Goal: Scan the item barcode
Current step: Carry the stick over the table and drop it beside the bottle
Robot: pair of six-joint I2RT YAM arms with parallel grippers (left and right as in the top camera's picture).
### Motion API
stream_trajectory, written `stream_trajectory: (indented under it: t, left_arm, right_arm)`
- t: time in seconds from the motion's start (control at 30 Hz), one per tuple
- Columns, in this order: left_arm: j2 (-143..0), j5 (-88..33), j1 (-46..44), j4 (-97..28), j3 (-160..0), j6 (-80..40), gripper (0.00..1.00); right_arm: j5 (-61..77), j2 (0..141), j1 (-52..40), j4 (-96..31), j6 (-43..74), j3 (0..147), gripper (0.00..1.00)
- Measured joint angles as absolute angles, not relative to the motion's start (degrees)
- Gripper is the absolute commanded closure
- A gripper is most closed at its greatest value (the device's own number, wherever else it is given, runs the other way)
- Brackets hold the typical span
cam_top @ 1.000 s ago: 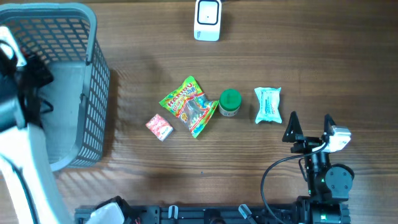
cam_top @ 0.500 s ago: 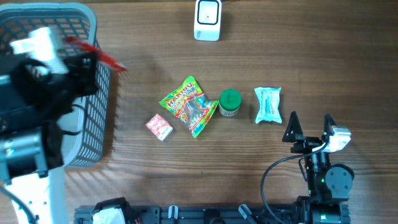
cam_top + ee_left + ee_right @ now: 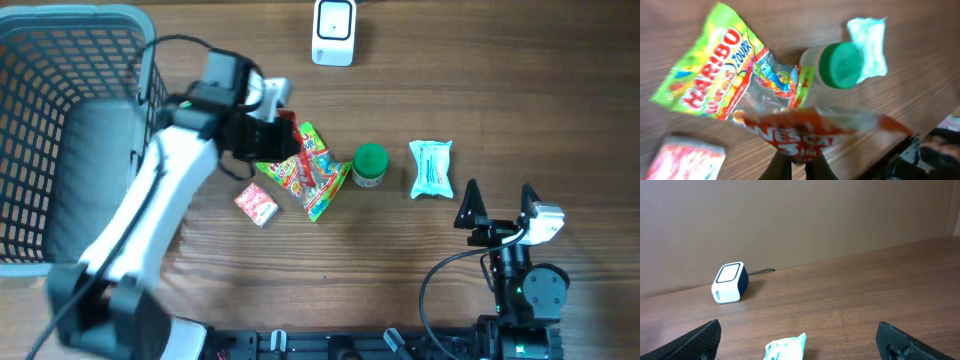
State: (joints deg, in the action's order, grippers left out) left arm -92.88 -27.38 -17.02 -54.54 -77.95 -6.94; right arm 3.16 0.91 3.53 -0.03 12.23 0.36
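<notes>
Pinching seemingly light, floppy red plastic sachet (image 3: pixel 815 131) by one edge in clamped left gripper (image 3: pixel 797 164), with right gripper (image 3: pixel 497 200) splayed.

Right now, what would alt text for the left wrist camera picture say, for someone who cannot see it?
The left tool pinches a blurred red plastic sachet, held above a brown wooden table. Beyond it lie a green crinkly gummy-sweets bag, a small white jar with a green lid, a pale wrapped packet and a pink-and-white packet.
</notes>
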Motion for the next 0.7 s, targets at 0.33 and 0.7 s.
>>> stream_trajectory:
  t: [0.33, 0.7]
  left_arm:
    - [-101.69, -26.83, -30.57, -40.69, -74.02, -14.39, 0.96]
    - [-93.17, -8.78, -31.27, -39.83, -71.53, -22.52, 0.00]
  right_arm:
    - [3.16, 0.91, 3.53, -0.03, 12.23, 0.36, 0.00]
    - [3.16, 0.91, 3.53, -0.03, 12.23, 0.36, 0.00]
